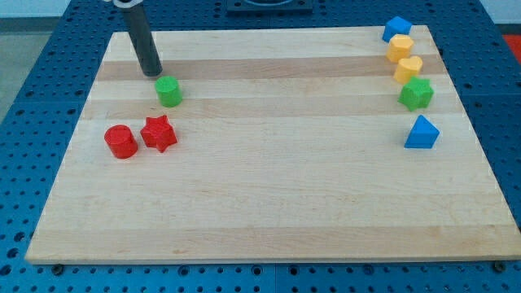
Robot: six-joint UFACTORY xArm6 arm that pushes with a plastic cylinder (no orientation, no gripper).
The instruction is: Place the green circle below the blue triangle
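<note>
The green circle (169,91) is a small green cylinder at the upper left of the wooden board (269,203). The blue triangle (422,133) sits far off at the view's right. My tip (152,73) is just up and left of the green circle, very close to it; I cannot tell if they touch. The dark rod rises from the tip toward the view's top.
A red cylinder (121,142) and a red star (159,133) lie below the green circle. At the right edge, from the top down: a blue block (397,28), two yellow blocks (400,48) (408,68) and a green star (416,94), just above the blue triangle.
</note>
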